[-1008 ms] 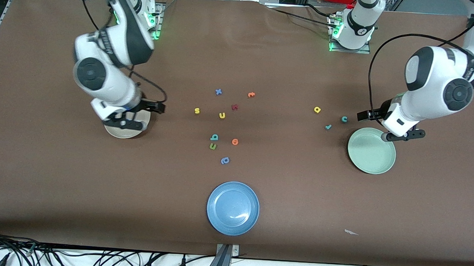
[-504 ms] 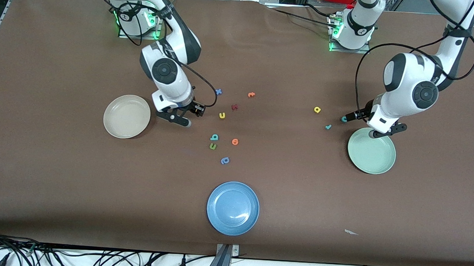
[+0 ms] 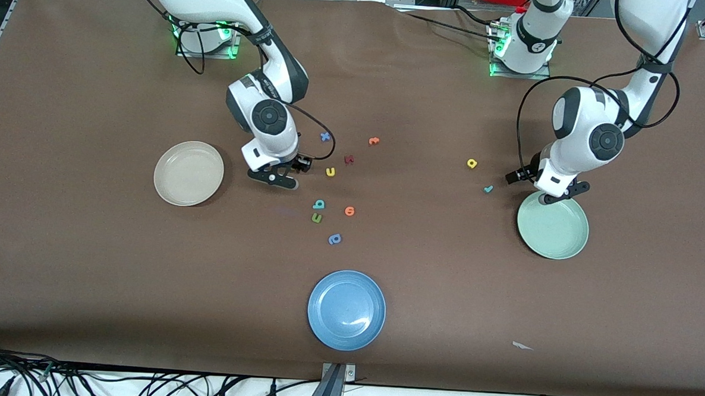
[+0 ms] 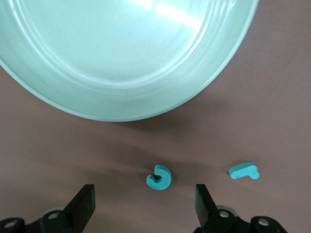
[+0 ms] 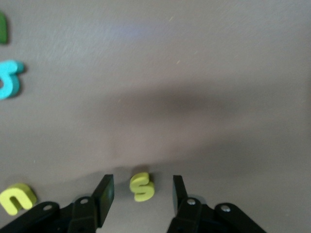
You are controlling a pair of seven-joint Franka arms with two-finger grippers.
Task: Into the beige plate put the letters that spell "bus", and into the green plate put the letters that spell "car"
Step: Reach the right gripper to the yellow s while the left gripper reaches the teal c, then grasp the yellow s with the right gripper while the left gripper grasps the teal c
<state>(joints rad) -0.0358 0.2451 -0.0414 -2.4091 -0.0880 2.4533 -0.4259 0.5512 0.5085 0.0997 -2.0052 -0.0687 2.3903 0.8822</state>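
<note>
My right gripper (image 3: 282, 174) is low over the table beside the beige plate (image 3: 189, 173), open, with the yellow "s" (image 5: 142, 186) lying between its fingers and a gap on each side. The yellow "u" (image 3: 330, 172) and teal "b" (image 3: 319, 205) lie close by. My left gripper (image 3: 546, 191) hangs open at the green plate's (image 3: 553, 226) rim, over the teal "c" (image 4: 159, 176). The teal "r" (image 3: 488, 189) and yellow "a" (image 3: 472, 163) lie beside it. In the front view the grippers hide the "s" and "c". Both plates are empty.
A blue plate (image 3: 346, 309) sits near the front edge. Other letters lie mid-table: green (image 3: 316, 218), orange (image 3: 349, 211), periwinkle (image 3: 334, 239), blue "x" (image 3: 325, 137), orange (image 3: 373, 141) and dark red (image 3: 349, 159). A paper scrap (image 3: 522, 346) lies nearer the front camera than the green plate.
The right gripper moved from over the beige plate to the "s" and narrowed its jaws. The left gripper shifted from over the green plate's rim to over the "c".
</note>
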